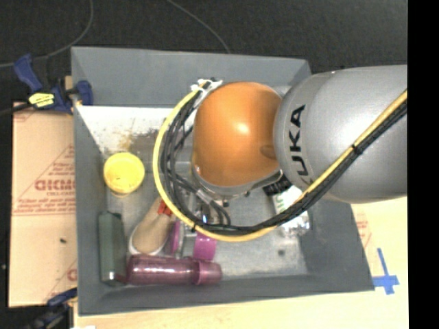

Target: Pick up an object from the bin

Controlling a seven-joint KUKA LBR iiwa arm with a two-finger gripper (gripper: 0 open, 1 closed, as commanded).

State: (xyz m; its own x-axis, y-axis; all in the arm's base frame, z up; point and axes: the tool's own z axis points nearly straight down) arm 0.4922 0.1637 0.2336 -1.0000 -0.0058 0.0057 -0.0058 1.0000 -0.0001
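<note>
Small magenta cylinder lies just above the right end of the long purple tube, under the gripper; whether that is open or closed cannot be told beneath the orange cover. A tan scoop lies above the tube's left half, a yellow disc farther up

Yellow disc, purple tube, dark green bar.

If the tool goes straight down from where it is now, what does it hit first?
Probably the small magenta plastic piece close by the tool, or bare grey bin floor; depth is unclear.
</note>
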